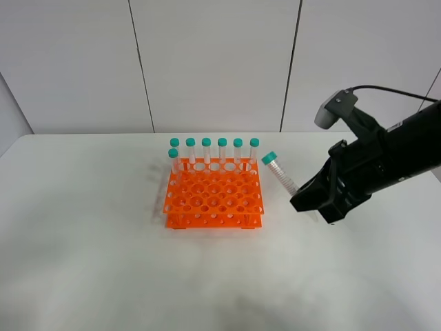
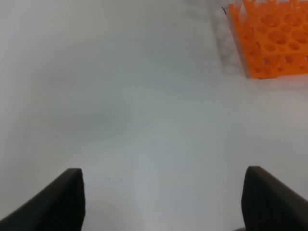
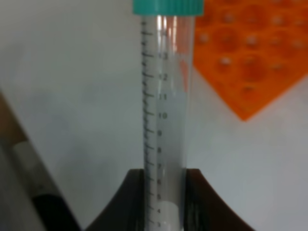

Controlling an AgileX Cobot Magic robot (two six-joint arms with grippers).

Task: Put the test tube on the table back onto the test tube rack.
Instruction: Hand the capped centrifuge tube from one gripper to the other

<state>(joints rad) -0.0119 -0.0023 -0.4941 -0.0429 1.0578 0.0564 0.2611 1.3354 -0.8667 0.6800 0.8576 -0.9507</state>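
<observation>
My right gripper [image 1: 301, 198] is shut on the test tube [image 1: 279, 173], a clear tube with a teal cap, and holds it tilted above the table [image 1: 89, 262] just right of the orange test tube rack [image 1: 213, 198]. In the right wrist view the tube [image 3: 165, 110] stands between the two dark fingers [image 3: 120, 202], with a corner of the rack [image 3: 250, 62] beyond. Several teal-capped tubes [image 1: 222, 153] stand along the rack's back row. My left gripper [image 2: 161, 199] is open and empty over bare table; the rack [image 2: 272, 38] shows far off in that view.
A grey panelled wall [image 1: 213, 62] rises behind the table's back edge. The black right arm with its camera mount [image 1: 337, 107] reaches in from the right.
</observation>
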